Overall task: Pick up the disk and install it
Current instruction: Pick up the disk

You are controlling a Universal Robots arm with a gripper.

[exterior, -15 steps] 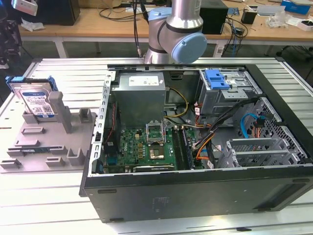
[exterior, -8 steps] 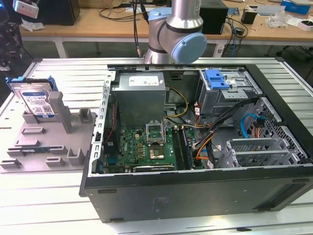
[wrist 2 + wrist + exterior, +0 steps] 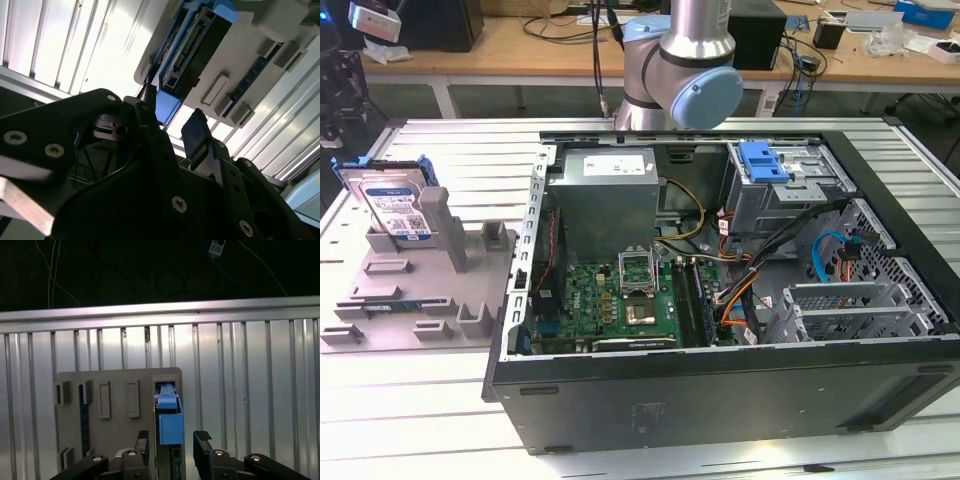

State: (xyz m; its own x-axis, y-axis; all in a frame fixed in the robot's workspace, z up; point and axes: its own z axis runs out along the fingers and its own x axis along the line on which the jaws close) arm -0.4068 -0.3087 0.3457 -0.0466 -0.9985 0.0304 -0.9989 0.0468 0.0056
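— As the gripper (image 3: 172, 439) hangs wide and empty, where does the disk (image 3: 170, 421) sit?

— Upright in a slot of the grey holder (image 3: 115, 385). In both wrist views its blue carrier edge lines up with the gap between the two fingers (image 3: 202, 441), but it is apart from them, with nothing gripped yet.

— How would you take it well?

— I'd keep the jaws spread, centre them on the blue edge and come in square to the slot. I'd close on the flat faces, not the label corner. A skewed approach could jam it in the holder, I think.

— And further out?

— In the exterior view the holder stands on the ribbed table (image 3: 440, 140), at that view's left. The open computer case (image 3: 720, 400) is beside it, with the drive cage (image 3: 800, 190) under its blue latch (image 3: 763, 163).

— Count them.

— One gripper with two fingers, one disk, one holder, one case, one cage, one latch.
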